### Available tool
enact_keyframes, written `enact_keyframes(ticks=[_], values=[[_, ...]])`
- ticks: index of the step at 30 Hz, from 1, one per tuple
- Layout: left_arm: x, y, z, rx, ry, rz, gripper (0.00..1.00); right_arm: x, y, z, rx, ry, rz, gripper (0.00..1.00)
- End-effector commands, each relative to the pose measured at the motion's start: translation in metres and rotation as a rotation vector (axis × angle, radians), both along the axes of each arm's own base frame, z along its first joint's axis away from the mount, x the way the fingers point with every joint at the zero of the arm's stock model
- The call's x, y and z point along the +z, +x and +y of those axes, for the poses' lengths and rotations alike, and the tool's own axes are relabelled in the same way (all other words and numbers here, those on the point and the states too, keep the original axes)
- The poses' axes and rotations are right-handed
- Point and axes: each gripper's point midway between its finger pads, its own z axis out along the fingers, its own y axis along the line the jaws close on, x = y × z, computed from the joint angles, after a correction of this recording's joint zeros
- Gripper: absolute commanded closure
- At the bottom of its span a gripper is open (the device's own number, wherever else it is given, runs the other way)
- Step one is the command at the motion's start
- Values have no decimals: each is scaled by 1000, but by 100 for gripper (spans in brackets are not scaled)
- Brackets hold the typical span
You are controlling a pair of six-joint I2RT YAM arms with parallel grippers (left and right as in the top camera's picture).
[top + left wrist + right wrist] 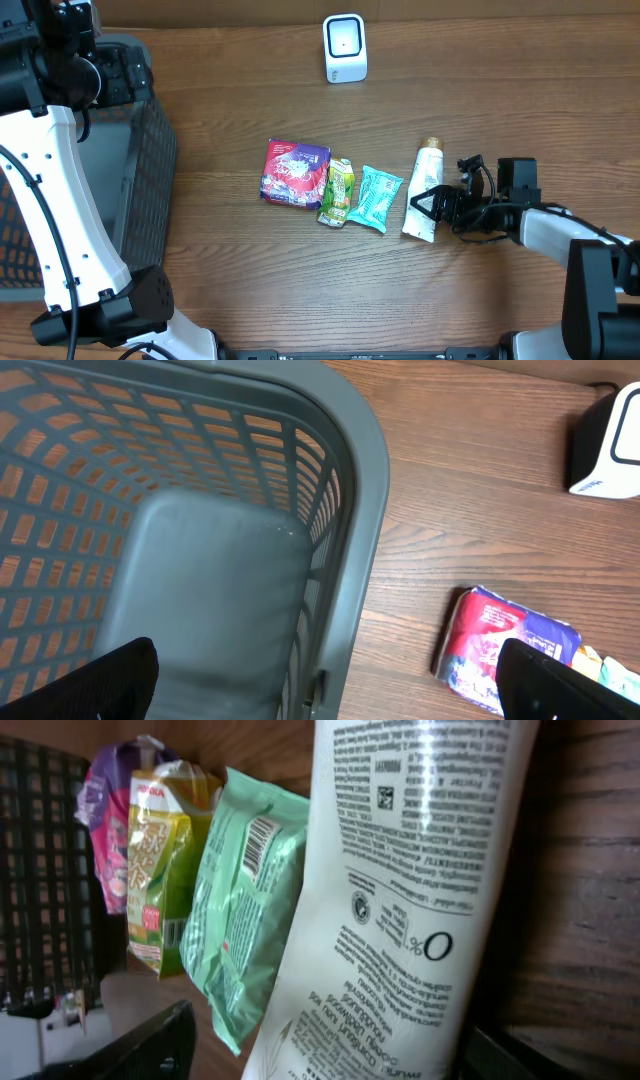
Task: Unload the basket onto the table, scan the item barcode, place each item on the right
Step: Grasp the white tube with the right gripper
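R fingers point(150, 1040) stand apart either side of the white tube point(427, 165), not clamped on it. R gripper point(426, 206) sits at its lower end. Tube lies flat, well apart from the scanner point(345, 47), robot-side & right of it. Row of packs point(338, 190) lies robot-side of scanner. L gripper point(330, 685) is open & empty over the basket point(370, 510), far left of scanner. Progress: early. Nothing lifted or scanned; grab, lift & present are left.
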Motion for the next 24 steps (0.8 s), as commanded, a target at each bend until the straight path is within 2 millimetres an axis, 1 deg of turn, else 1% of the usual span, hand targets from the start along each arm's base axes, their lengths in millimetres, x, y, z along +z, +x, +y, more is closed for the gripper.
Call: enact_keyframes(ticks=[1, 3, 6, 9, 12, 16, 17, 20, 24], values=[[3, 0, -3, -22, 0, -12, 0, -29, -22, -8, -97, -43, 129, 26], [3, 0, -3, -22, -1, -11, 0, -41, -21, -19, -168, -99, 147, 32], [3, 0, -3, -22, 0, -12, 1, -51, -21, -28, -249, -134, 153, 43], [3, 0, -3, -22, 0, -12, 0, -51, -20, -28, -260, -126, 115, 59], [3, 0, -3, -22, 0, -12, 0, -51, -19, -28, -264, -122, 92, 72], [3, 0, -3, -22, 0, -12, 1, -48, -14, -29, -302, -101, 100, 96], [3, 0, -3, -22, 0, -12, 0, -48, -13, -29, -315, -92, 108, 96], [3, 0, -3, -22, 0, -12, 1, -36, -4, -22, -304, -30, 86, 96], [3, 0, -3, -22, 0, -12, 0, -21, 7, -22, -279, -44, 89, 96]])
